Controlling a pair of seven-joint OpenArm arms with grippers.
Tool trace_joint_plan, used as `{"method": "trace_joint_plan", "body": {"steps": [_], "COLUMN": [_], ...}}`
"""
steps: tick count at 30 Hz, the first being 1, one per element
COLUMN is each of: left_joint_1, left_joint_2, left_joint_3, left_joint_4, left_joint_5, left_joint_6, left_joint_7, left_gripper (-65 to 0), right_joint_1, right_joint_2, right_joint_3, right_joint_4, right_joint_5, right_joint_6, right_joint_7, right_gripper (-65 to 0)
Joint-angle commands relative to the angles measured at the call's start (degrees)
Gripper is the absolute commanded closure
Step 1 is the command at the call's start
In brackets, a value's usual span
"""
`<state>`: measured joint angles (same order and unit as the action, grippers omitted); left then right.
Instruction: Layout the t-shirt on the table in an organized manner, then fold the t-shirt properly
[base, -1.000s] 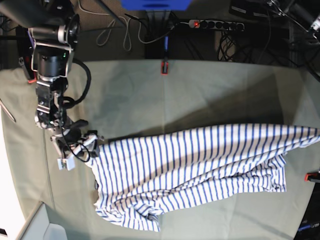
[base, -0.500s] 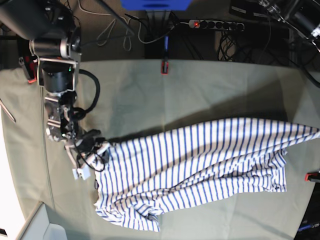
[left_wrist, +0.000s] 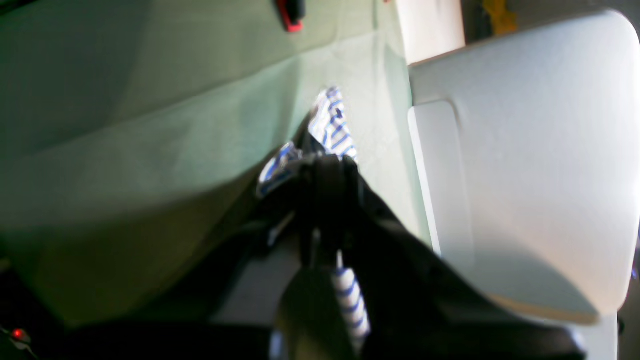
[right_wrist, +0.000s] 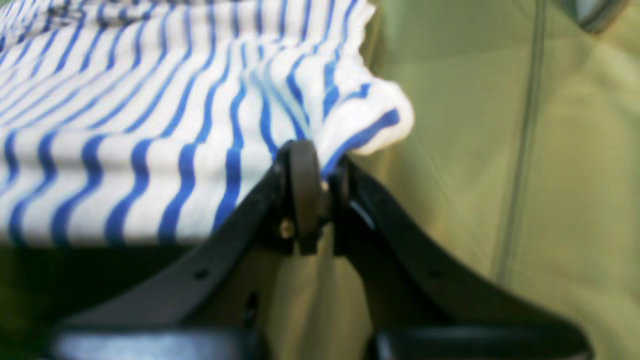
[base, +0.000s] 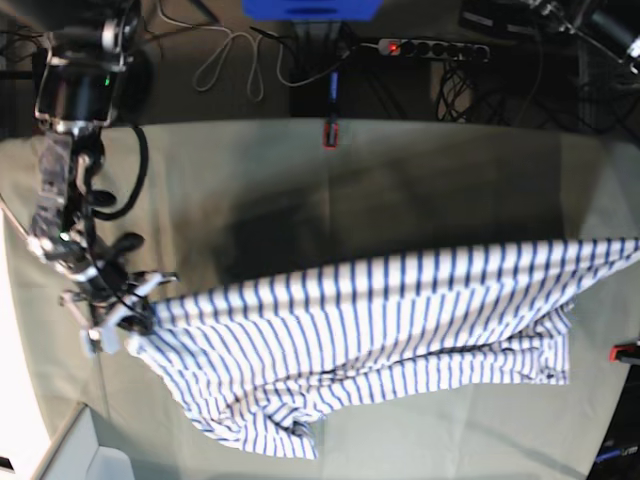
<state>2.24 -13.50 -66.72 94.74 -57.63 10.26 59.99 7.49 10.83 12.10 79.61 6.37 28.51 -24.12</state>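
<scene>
Across the middle of the counter (base: 300, 190), covered in pale grey-green cloth, the striped t-shirt (base: 380, 320) stretches between the two arms, one end running off the base view's right edge, its lower part rumpled on the cloth. The right gripper (right_wrist: 312, 192) has its black fingers (right_wrist: 302, 190) clamped on a bunched corner of the shirt, seen at the base view's left. The left gripper (left_wrist: 325, 200), blurred, has its fingers pinched together on a striped fold. A red clamp (base: 328, 133) sits at the counter's far edge.
</scene>
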Motion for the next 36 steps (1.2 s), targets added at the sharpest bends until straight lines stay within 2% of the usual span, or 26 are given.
{"method": "trace_joint_plan", "body": {"steps": [1, 5, 9, 12, 18, 22, 24, 26, 33, 36], "left_joint_1": [0.53, 5.45, 5.89, 5.28, -0.44, -4.31, -6.24, -7.47, -8.26, -8.26], "left_joint_2": [-1.32, -0.26, 0.79, 0.79, 0.27, -1.76, -2.11, -2.46, -2.02, -2.02], "left_joint_3": [-0.67, -0.67, -0.67, -0.40, -0.31, 0.83, 2.85, 3.29, 3.38, 3.38], "left_joint_4": [2.80, 7.37, 8.51, 6.40, -0.72, -5.20, -6.61, -7.49, -9.77, -10.39], "left_joint_5": [-3.96, -7.65, -8.09, -8.09, -8.00, -5.71, -3.34, -1.50, -0.35, -0.35], "left_joint_6": [0.95, 0.95, 0.95, 0.95, 0.95, 0.95, 0.95, 0.95, 0.86, 0.86], "left_joint_7": [-0.87, -1.13, -1.31, -1.31, -1.31, -1.31, -1.39, -1.39, -1.39, -1.39], "left_gripper": [-0.1, -0.1, -0.1, -0.1, -0.1, -0.1, -0.1, -0.1, -0.1, -0.1], "right_joint_1": [-0.85, -7.44, -5.16, 1.52, 17.61, 27.63, 31.50, 34.32, 34.67, 31.15], "right_joint_2": [0.73, 0.55, 0.64, 0.20, -0.24, -3.40, -5.34, -6.21, -5.69, -3.93], "right_joint_3": [0.87, 2.80, 2.54, 0.87, -8.63, -12.49, -13.81, -14.60, -14.60, -14.52], "right_joint_4": [4.91, 18.01, 19.77, 12.30, -11.53, -26.73, -33.77, -38.78, -39.75, -35.61], "right_joint_5": [0.53, 0.27, 0.18, 0.09, 0.09, 0.09, 0.09, 0.09, 0.35, 0.53], "right_joint_6": [0.81, 3.18, 3.53, 3.53, 3.27, 3.27, 3.27, 3.27, 3.18, 3.18], "right_joint_7": [1.75, 1.57, 1.57, 1.57, 2.10, 2.71, 4.82, 6.58, 7.02, 7.02], "right_gripper": [0.0, 0.0, 0.0, 0.0, 0.0, 0.0, -0.8, -6.3, -39.8, -44.9]}}
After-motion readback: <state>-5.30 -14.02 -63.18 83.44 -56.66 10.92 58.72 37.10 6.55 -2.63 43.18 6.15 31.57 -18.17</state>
